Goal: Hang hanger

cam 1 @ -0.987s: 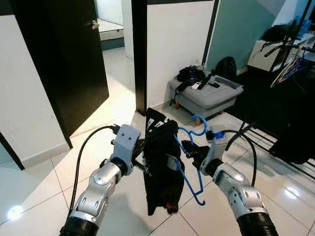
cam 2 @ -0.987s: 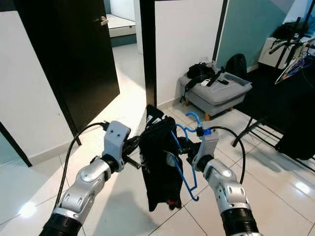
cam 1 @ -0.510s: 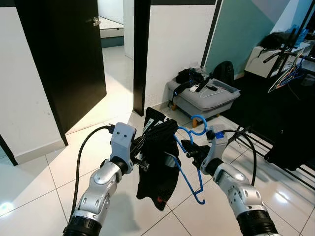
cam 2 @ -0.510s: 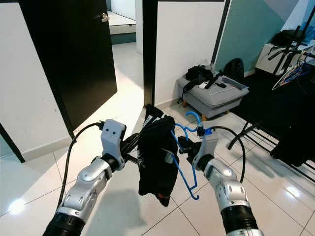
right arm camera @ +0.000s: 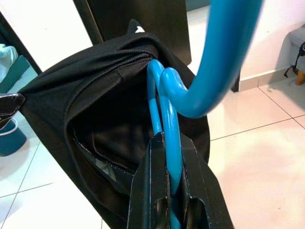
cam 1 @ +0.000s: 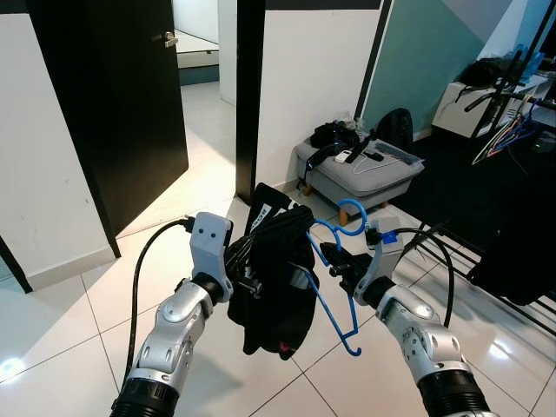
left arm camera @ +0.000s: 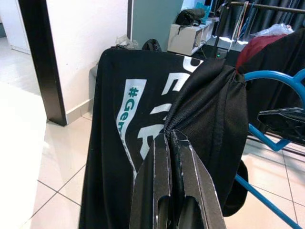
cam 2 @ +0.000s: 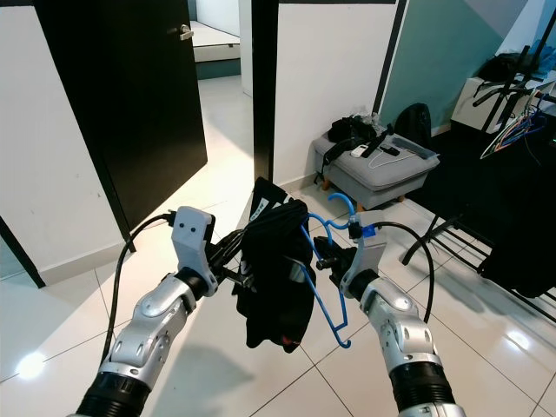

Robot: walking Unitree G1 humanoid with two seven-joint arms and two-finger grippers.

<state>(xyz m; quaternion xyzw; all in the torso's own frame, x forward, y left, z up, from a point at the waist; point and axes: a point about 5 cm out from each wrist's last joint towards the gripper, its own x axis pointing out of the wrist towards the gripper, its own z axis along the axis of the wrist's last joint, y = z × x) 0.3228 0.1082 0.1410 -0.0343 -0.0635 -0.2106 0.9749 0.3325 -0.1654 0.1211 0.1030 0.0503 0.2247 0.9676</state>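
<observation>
The robot is standing on the tiled floor (cam 1: pixel 78 295) with both arms raised in front of it, and the work is still in the dressing stage: getting the black garment (cam 1: pixel 276 278) onto the blue hanger (cam 1: pixel 334 287) before anything goes on a rail. The left claw (cam 1: pixel 248 276) is pinching a bunched fold of the garment, its fingers (left arm camera: pixel 164 176) closed tight on the cloth in the left wrist view. The right claw (cam 1: pixel 334 261) is clamping the hanger's neck just under the hook, pads (right arm camera: pixel 167 191) pressed to either side of the blue wire. One hanger shoulder is sitting inside the garment's opening; the lower bar and far corner are hanging bare to the robot's right of the cloth.

Next, by the look of it, the left claw needs to be drawing the fabric across so the second shoulder slips in, and then the robot needs to be turning right, toward the dark clothes rack (cam 1: pixel 512 174) where other hangers (cam 1: pixel 499 139) are dangling, well apart from it. The hook must be staying upright and free.

Against the frame a second ago, the garment is riding higher and more gathered, its hem no longer trailing long toward the floor, and the left arm is sitting slightly farther from the hanger. The grey ottoman (cam 1: pixel 360 178) is keeping its place by the wall.
</observation>
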